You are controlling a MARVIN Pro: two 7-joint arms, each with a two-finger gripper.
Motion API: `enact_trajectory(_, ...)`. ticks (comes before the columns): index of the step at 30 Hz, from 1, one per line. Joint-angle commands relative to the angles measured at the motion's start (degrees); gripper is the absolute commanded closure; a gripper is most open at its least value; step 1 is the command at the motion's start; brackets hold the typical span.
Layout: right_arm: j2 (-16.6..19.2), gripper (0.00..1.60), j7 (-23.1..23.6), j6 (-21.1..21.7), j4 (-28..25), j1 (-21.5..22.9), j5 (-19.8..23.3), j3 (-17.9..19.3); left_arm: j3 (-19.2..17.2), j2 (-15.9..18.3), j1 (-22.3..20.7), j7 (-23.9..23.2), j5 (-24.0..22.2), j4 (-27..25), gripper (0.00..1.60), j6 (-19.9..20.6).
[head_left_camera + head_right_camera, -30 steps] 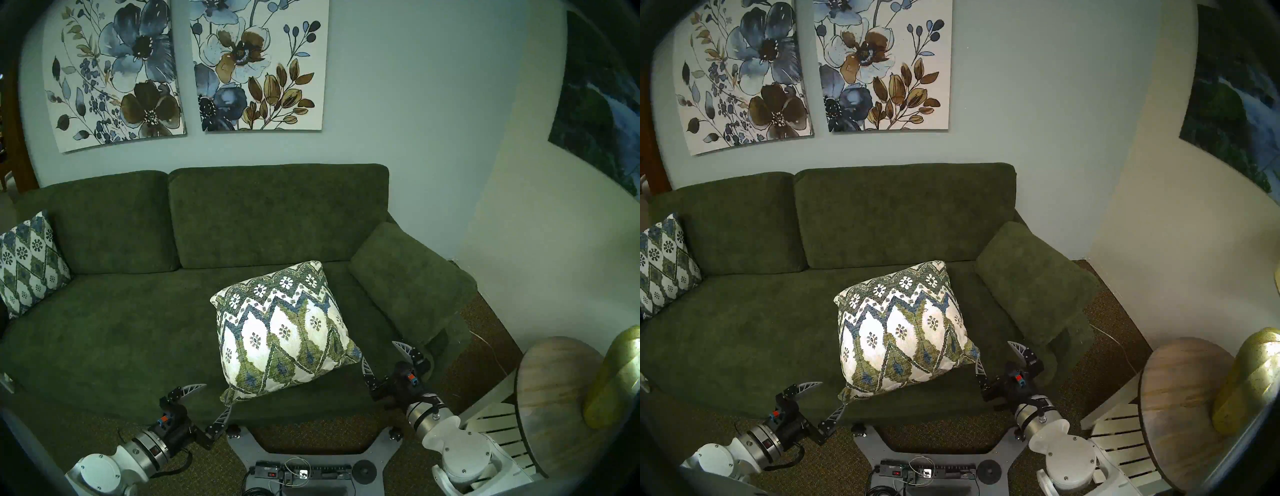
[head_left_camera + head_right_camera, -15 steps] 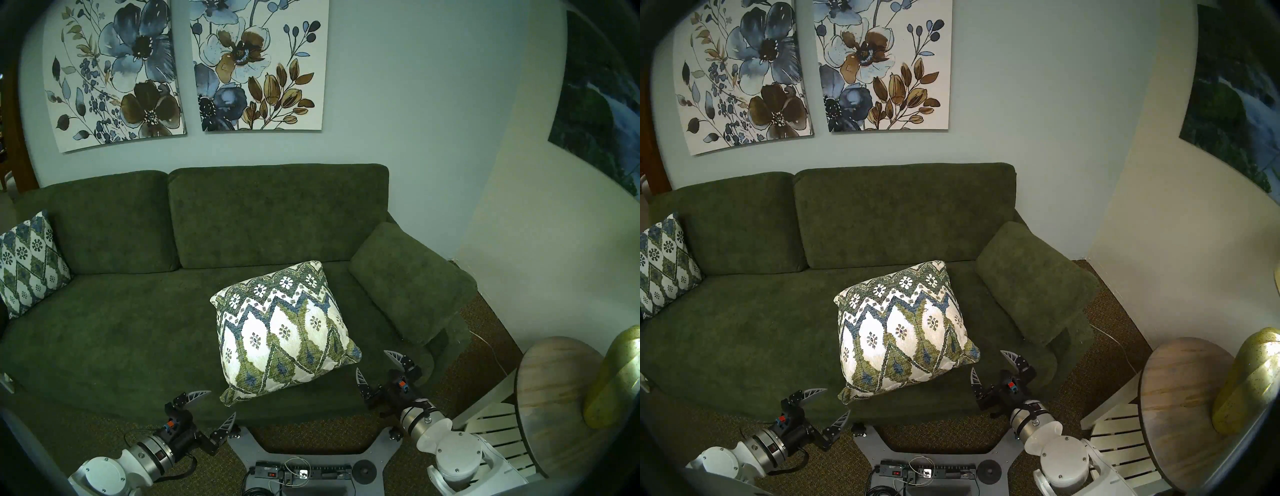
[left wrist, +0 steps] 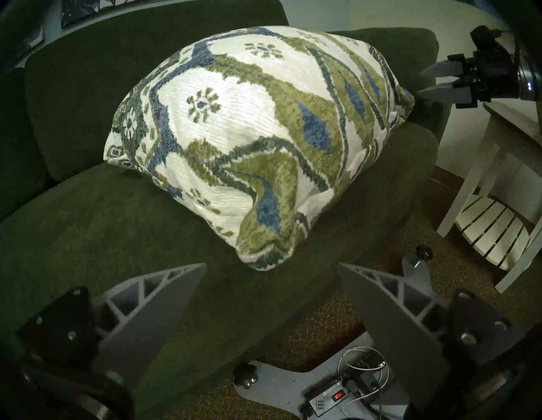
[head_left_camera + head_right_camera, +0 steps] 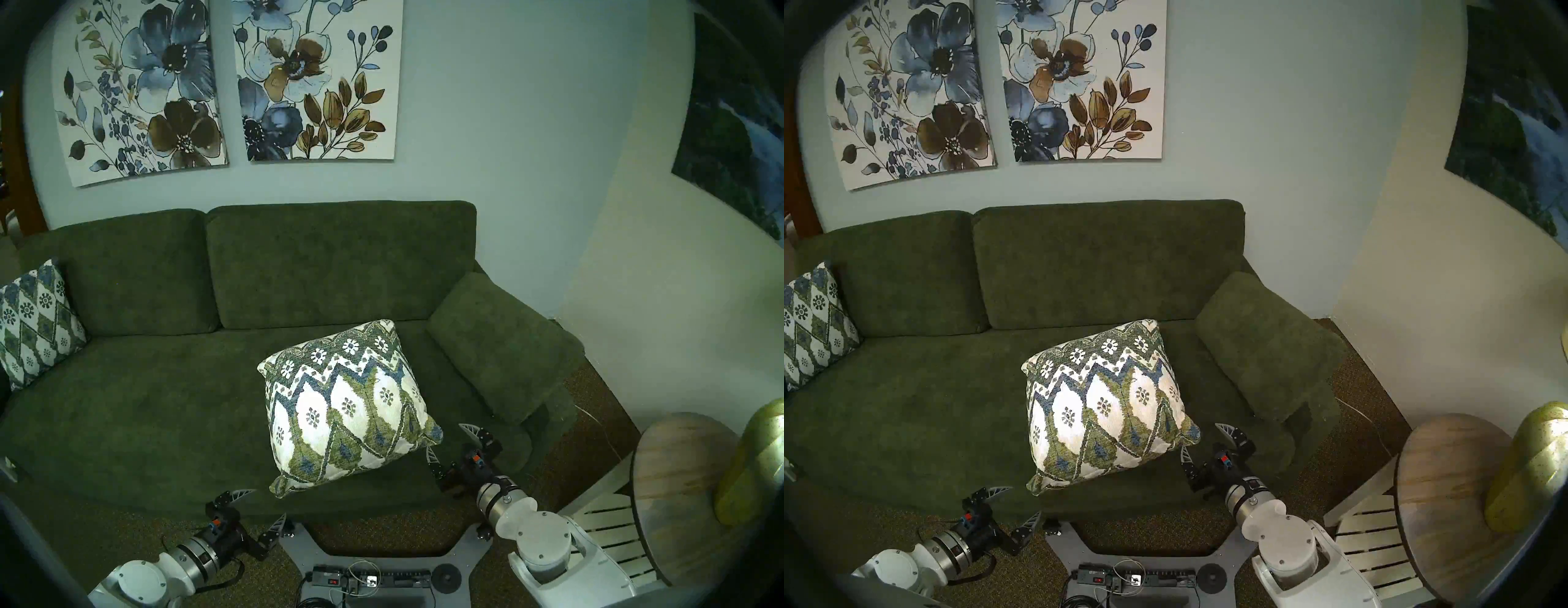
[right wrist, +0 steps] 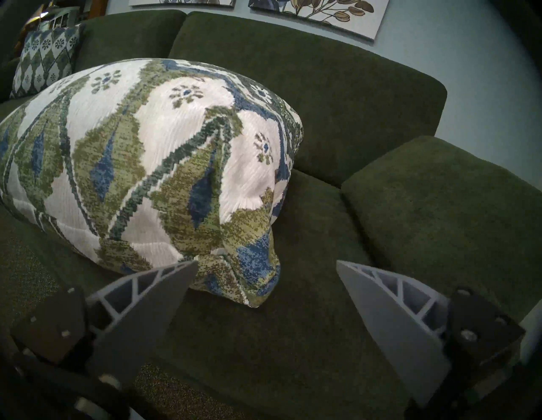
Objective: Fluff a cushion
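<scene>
The cushion (image 4: 345, 407), plump, white with olive-green and blue zigzags and rosettes, lies on the seat of the green sofa (image 4: 148, 403), right of the middle, near the front edge. It also shows in the head stereo right view (image 4: 1106, 407). My left gripper (image 4: 269, 503) is open and empty, just in front of the sofa's front edge, below the cushion's near left corner (image 3: 264, 258) and apart from it. My right gripper (image 4: 444, 437) is open and empty beside the cushion's near right corner (image 5: 258, 281); one fingertip (image 5: 187, 267) overlaps that corner.
A darker diamond-lattice cushion (image 4: 36, 322) leans at the sofa's left end. The sofa's right armrest (image 4: 500, 348) is close behind my right gripper. A round wooden side table (image 4: 687, 479) with a yellow-green vase (image 4: 759, 463) stands at the right. My base with a power strip (image 4: 369, 577) is below.
Both arms have come down. The left gripper has left the cushion's near left corner; the right gripper has shifted left. The cushion has not moved.
</scene>
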Motion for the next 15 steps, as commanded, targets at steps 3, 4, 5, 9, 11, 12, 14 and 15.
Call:
enact_trajectory(3,-0.54,0.00,-0.54,-0.47,1.55,3.61,-0.86,0.13,1.87,-0.51,-6.08,-0.41,-0.28,2.38,0.00,-0.95)
enact_trajectory(4,-0.55,0.00,-0.53,-0.55,1.87,3.74,-0.87,0.15,2.16,-0.52,-6.60,-0.45,-0.16,2.90,0.00,-1.00)
enact_trajectory(5,-0.57,0.00,-0.52,-0.53,2.07,3.84,-0.87,0.17,2.43,-0.54,-7.08,-0.47,-0.07,3.46,0.00,-1.13)
enact_trajectory(9,-0.63,0.00,-0.47,-0.69,2.76,4.23,-0.77,0.29,2.75,-0.59,-7.93,-0.70,-0.37,4.29,0.00,-1.59)
enact_trajectory(11,-0.77,0.00,-0.42,-0.83,3.27,4.51,-0.69,0.42,3.21,-0.58,-8.96,-1.02,-0.38,4.80,0.00,-1.58)
enact_trajectory(12,-0.81,0.00,-0.40,-0.81,3.29,4.53,-0.67,0.46,3.72,-0.73,-9.83,-1.14,-0.20,5.76,0.00,-1.55)
enact_trajectory(14,-0.84,0.00,-0.37,-0.83,3.31,4.55,-0.65,0.50,4.15,-0.93,-10.67,-1.13,0.05,6.82,0.00,-1.71)
enact_trajectory(15,-0.86,0.00,-0.31,-0.87,3.35,4.58,-0.59,0.55,4.60,-1.05,-11.52,-1.10,0.46,7.99,0.00,-1.86)
